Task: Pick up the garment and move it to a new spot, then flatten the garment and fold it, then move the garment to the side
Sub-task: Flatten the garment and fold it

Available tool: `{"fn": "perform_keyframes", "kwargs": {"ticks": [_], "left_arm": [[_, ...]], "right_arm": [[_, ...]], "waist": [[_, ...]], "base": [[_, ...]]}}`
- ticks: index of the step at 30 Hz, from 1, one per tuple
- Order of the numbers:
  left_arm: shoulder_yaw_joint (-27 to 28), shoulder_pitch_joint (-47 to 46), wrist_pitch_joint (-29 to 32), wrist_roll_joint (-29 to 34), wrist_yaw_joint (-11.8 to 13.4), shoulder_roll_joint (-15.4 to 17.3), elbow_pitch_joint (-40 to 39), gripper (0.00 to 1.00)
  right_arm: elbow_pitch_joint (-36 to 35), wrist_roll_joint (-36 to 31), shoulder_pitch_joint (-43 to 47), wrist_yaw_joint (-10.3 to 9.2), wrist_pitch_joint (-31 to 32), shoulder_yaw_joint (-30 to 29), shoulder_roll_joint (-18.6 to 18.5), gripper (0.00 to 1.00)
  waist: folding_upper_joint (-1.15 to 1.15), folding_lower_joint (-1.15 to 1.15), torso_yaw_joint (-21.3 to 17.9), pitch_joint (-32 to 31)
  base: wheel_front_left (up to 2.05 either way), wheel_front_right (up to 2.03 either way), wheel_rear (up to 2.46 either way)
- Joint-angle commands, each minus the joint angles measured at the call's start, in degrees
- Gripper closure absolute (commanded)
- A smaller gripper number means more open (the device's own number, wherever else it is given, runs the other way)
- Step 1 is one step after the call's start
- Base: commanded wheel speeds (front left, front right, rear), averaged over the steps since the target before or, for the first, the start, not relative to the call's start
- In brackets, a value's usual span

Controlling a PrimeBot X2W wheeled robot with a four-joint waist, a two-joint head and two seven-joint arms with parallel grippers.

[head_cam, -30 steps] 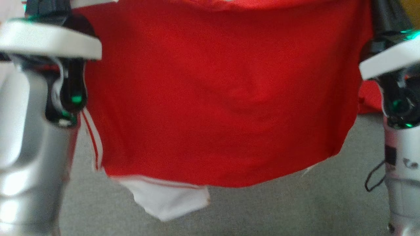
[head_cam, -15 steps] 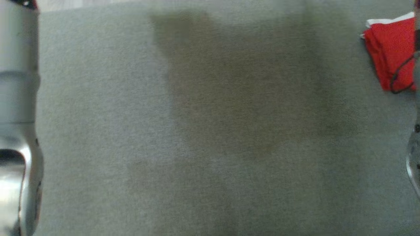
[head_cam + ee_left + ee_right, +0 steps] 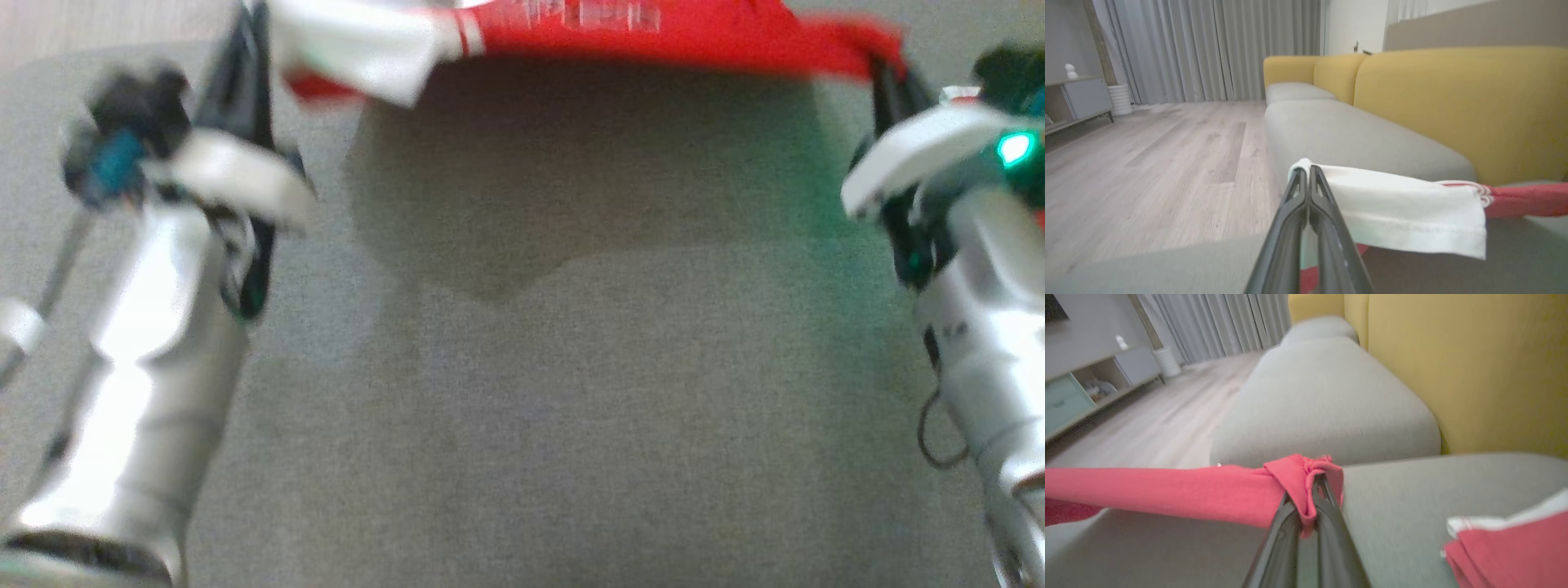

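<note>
Grey sofa seat (image 3: 522, 425) beneath. We hold red garment (image 3: 653, 37) taut in air: left gripper (image 3: 1307, 173) clamped on white sleeve (image 3: 1404, 212), right gripper (image 3: 1310, 490) clamped on red corner (image 3: 1298, 473). Moving step, we judge; next lower, spread flat.

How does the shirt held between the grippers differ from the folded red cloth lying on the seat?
The shirt is pulled taut between the left gripper and the right gripper, both shut on it; the folded cloth is touched by neither. The shirt hangs above the grey seat; the folded cloth lies on it in stacked layers. Both are red with white trim.
</note>
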Motion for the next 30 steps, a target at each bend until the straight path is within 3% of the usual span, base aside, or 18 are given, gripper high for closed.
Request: {"fn": "perform_keyframes", "kwargs": {"ticks": [1, 7, 13, 17, 20, 21, 25, 30], "left_arm": [[0.6, 0.9, -0.8, 0.9, -0.5, 3.0, -1.3, 1.00], [-4.6, 13.2, -0.4, 3.2, -2.3, 5.9, -1.8, 1.00], [-9.3, 22.9, 6.8, 2.5, -3.6, 10.2, -6.2, 1.00], [-12.7, 30.5, 14.5, -3.2, -4.2, 14.1, -13.8, 1.00], [-15.0, 34.9, 19.4, -7.0, -4.2, 18.9, -22.0, 1.00], [-15.0, 34.9, 19.4, -7.0, -4.2, 18.9, -22.0, 1.00], [-15.8, 38.9, 24.9, -10.7, -4.2, 24.2, -32.2, 1.00], [-15.1, 41.8, 28.7, -13.1, -1.9, 26.6, -41.4, 1.00]], "right_arm": [[-0.5, 1.2, 0.5, -0.04, 1.6, 2.1, -0.8, 1.00], [0.3, 4.8, 6.6, -0.04, 9.6, 10.0, -3.8, 1.00], [-2.6, 10.1, 12.7, -0.04, 18.3, 17.1, -7.5, 1.00], [-6.0, 13.9, 16.6, -0.04, 22.6, 21.0, -10.2, 1.00], [-9.0, 17.0, 18.9, -0.04, 25.9, 23.2, -12.1, 1.00], [-9.0, 17.0, 18.9, -0.04, 25.9, 23.2, -12.1, 1.00], [-12.9, 20.4, 21.5, -0.04, 29.0, 25.1, -14.9, 1.00], [-18.2, 24.6, 24.5, -0.04, 32.8, 26.3, -17.7, 1.00]], "waist": [[0.00, 0.01, 0.3, -1.1], [0.00, 0.01, 0.1, -5.0], [0.00, 0.01, 0.0, -10.2], [0.00, 0.01, -0.5, -13.7], [0.00, 0.01, -0.6, -15.2], [0.00, 0.01, -0.6, -15.2], [0.00, 0.01, -0.6, -16.2], [0.00, 0.01, -0.5, -16.6]], "base": [[0.00, 0.00, 0.00], [0.00, 0.00, 0.00], [0.00, 0.00, 0.00], [0.00, 0.00, 0.00], [0.00, 0.00, 0.00], [0.00, 0.00, 0.00], [0.00, 0.00, 0.00], [0.00, 0.00, 0.00]]}}
